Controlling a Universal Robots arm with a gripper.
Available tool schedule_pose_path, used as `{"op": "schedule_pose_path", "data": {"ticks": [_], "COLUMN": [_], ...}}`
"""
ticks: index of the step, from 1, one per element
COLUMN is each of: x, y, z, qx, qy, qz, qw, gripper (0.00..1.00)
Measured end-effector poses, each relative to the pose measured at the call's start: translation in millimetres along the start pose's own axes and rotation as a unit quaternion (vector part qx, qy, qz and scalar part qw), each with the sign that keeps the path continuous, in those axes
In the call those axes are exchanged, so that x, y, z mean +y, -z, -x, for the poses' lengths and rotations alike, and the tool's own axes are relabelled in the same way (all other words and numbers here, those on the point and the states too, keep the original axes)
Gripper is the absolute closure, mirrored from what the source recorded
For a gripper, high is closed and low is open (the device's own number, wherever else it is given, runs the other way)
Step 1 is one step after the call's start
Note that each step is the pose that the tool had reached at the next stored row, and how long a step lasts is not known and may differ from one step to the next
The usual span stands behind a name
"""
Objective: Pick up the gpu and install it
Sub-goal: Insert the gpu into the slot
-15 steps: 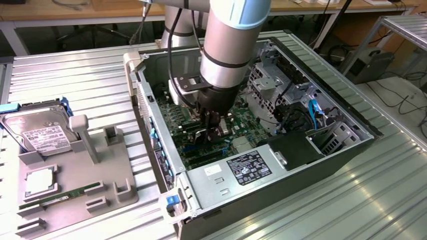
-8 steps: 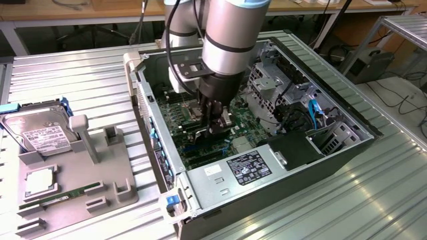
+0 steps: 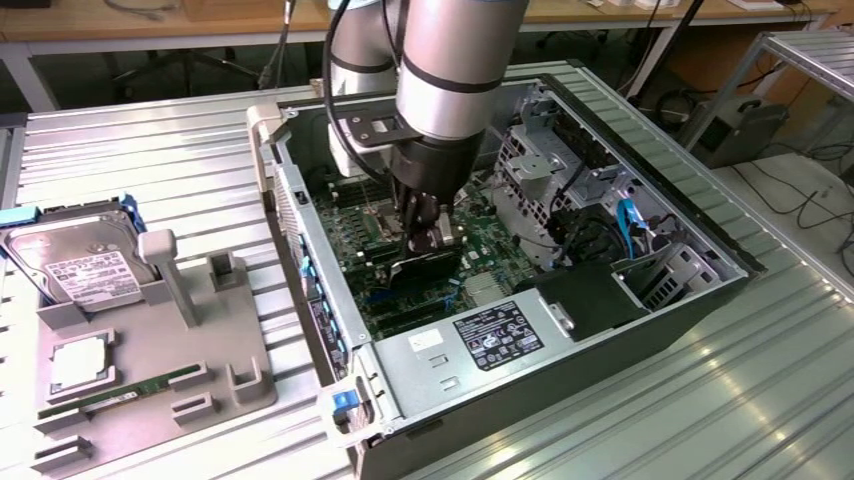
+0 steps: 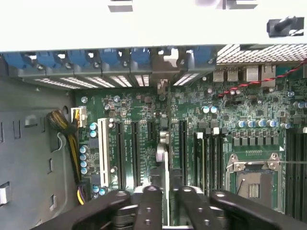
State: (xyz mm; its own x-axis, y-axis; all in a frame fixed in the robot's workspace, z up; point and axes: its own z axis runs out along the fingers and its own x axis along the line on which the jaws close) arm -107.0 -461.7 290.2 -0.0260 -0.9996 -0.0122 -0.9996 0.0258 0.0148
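The claw is reaching down inside the open case, gripping the gpu by its upper edge, fingers closed on it; the card is standing upright just over the motherboard slots

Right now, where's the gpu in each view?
Exterior view: the gpu is a dark card inside the open computer case, held on edge under the gripper above the motherboard.
Wrist view: the gpu runs edge-on from between the fingers toward the case's rear slots.
Shared landmark: the green motherboard.
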Motion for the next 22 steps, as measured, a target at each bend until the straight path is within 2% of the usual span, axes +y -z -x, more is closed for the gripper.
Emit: {"op": "schedule_pose_path", "data": {"ticks": [2,10,22], "x": [2.8,7.6,7.9], "y": [-0.7,-12.3,-16.8], "z": [1.3,4.4,8.2], "qx": [0.0001,0.0002,0.0003], "qy": [0.000,0.000,0.000], "qz": [-0.0003,-0.0019,-0.0019], "qw": [1.0000,1.0000,1.0000], "gripper": [0.89,0.89,0.89]}}
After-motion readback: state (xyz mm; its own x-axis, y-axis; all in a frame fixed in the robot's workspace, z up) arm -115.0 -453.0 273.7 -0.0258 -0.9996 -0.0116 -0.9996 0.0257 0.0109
